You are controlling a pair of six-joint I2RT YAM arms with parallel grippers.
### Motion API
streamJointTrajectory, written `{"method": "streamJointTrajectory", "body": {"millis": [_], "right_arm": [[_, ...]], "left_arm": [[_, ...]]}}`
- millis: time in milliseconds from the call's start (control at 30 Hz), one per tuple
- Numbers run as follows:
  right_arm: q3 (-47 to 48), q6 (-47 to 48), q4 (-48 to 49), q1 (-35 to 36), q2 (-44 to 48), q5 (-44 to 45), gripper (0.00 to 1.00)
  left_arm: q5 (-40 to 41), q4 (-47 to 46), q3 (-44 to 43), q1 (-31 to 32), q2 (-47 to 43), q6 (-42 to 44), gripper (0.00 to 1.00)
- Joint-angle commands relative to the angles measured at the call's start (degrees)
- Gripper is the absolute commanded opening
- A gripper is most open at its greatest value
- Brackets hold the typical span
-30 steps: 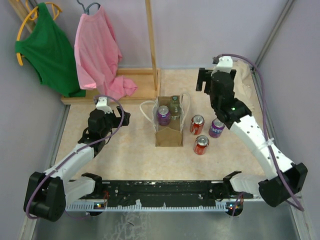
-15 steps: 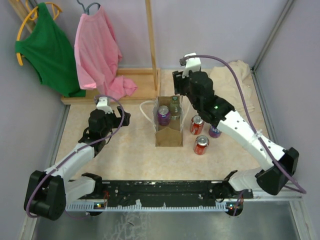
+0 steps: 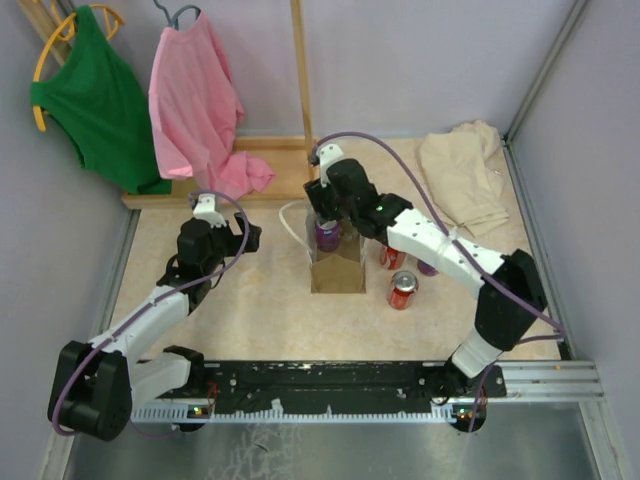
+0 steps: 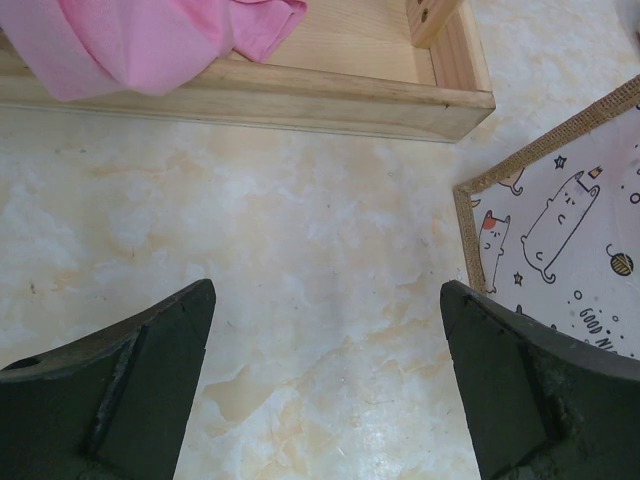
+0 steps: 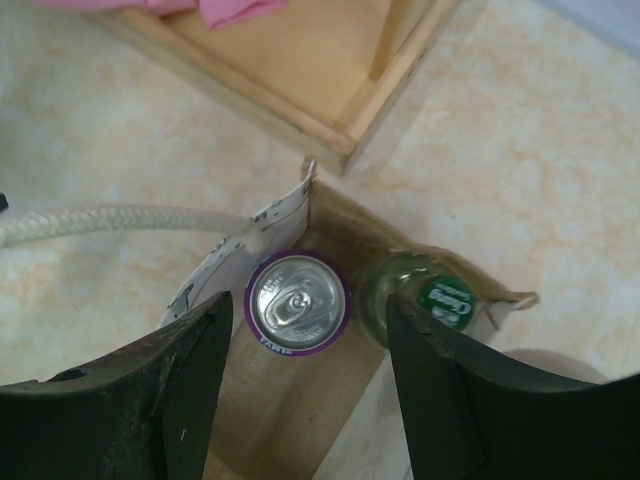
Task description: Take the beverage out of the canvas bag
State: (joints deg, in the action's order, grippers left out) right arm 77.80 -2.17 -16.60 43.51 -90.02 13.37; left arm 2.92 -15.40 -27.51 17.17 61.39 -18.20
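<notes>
The canvas bag [image 3: 338, 270] stands upright at mid-table, its mouth open and a white rope handle [image 5: 120, 218] hanging off its left side. Inside it stand a purple can [image 5: 298, 303] and a green-capped glass bottle [image 5: 440, 298]. My right gripper [image 5: 310, 310] hovers just above the bag's mouth with the can top showing in the gap between its parted fingers; it is open and holds nothing. From above, the right gripper [image 3: 330, 205] covers the bag's far edge. My left gripper [image 4: 327, 295] is open over bare table left of the bag [image 4: 560, 230].
Two red cans [image 3: 403, 289] [image 3: 392, 256] and a purple can [image 3: 428, 267] stand on the table right of the bag. A pale beige cloth [image 3: 460, 175] lies at the back right. A wooden rack base [image 3: 270, 170] with a pink shirt [image 3: 195, 100] stands behind.
My right arm has swung left from the far right of the table to above the bag, and its jaws have narrowed. The left arm has not moved.
</notes>
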Motion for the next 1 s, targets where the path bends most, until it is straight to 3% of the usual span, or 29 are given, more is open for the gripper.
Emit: {"method": "streamJointTrajectory", "body": {"millis": [0,133,967], "right_arm": [[3.0,-0.1,-1.6,0.6,-3.8,-2.9,0.64],[4.2,0.2,-3.2,0.7,-8.4,-3.4,0.69],[3.8,1.1,-3.1,0.7,-17.3,-1.9,0.69]], "left_arm": [[0.0,-1.3,-0.8,0.4,-0.6,0.1,1.0],[0.2,-1.2,-0.7,0.4,-0.6,0.1,1.0],[0.6,-1.3,-0.5,0.4,-0.2,0.5,1.0]]}}
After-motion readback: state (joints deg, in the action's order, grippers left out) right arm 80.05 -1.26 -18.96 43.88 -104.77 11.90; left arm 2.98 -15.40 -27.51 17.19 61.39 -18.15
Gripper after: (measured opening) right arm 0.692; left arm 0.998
